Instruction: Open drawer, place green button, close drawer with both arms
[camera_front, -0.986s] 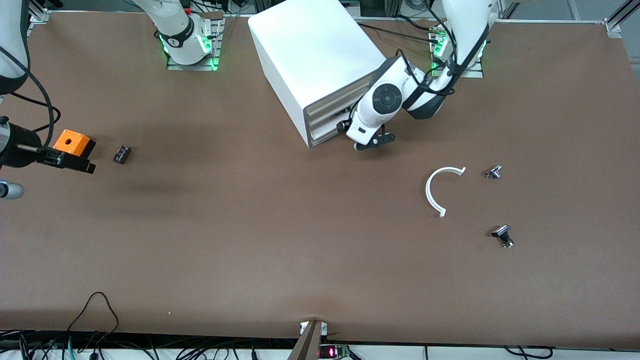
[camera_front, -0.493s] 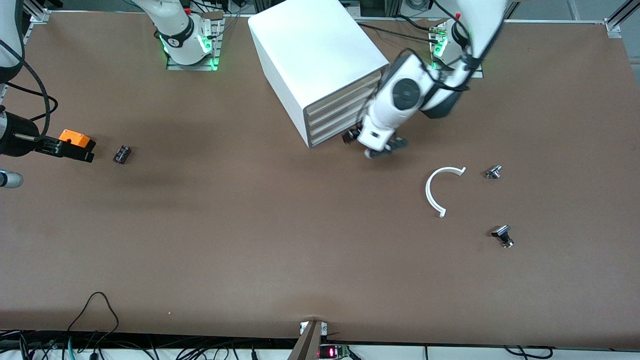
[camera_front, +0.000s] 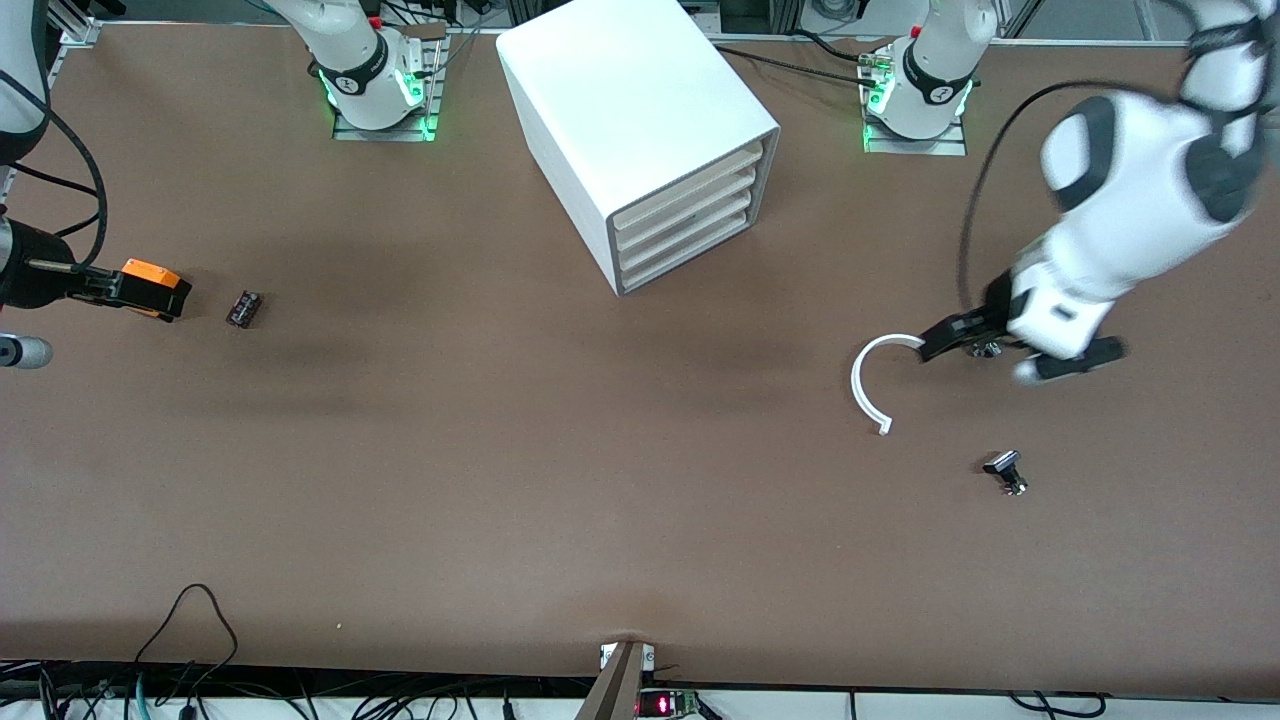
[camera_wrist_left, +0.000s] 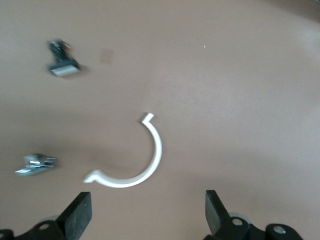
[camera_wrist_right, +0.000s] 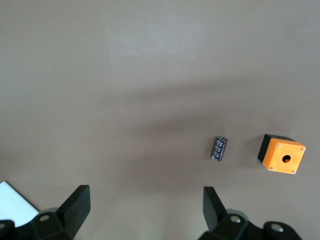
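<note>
The white cabinet (camera_front: 640, 110) stands at the back middle of the table. All four cream drawer fronts sit flush, and so does the lowest drawer (camera_front: 690, 255). The green-capped button is out of view. My left gripper (camera_front: 1010, 352) is open and empty in the air, over a silvery knob (camera_front: 990, 348) beside a white arc (camera_front: 870, 385). In the left wrist view the open gripper (camera_wrist_left: 148, 220) has the arc (camera_wrist_left: 142, 160) just ahead of it. My right gripper (camera_front: 150, 300) is open and empty at the right arm's end of the table; in the right wrist view (camera_wrist_right: 145, 215) a small black capacitor and an orange box lie ahead of it.
An orange box (camera_front: 150, 272) and a small black capacitor (camera_front: 243, 308) lie at the right arm's end; both also show in the right wrist view, the box (camera_wrist_right: 282, 155) and the capacitor (camera_wrist_right: 219, 148). A second knob (camera_front: 1005, 470) lies nearer the front camera than the arc. The left wrist view shows both knobs (camera_wrist_left: 35, 164) (camera_wrist_left: 62, 62).
My left arm has swung away from the front of the cabinet's drawers toward its own end of the table, and is now over the arc and knob. My right gripper has shifted slightly.
</note>
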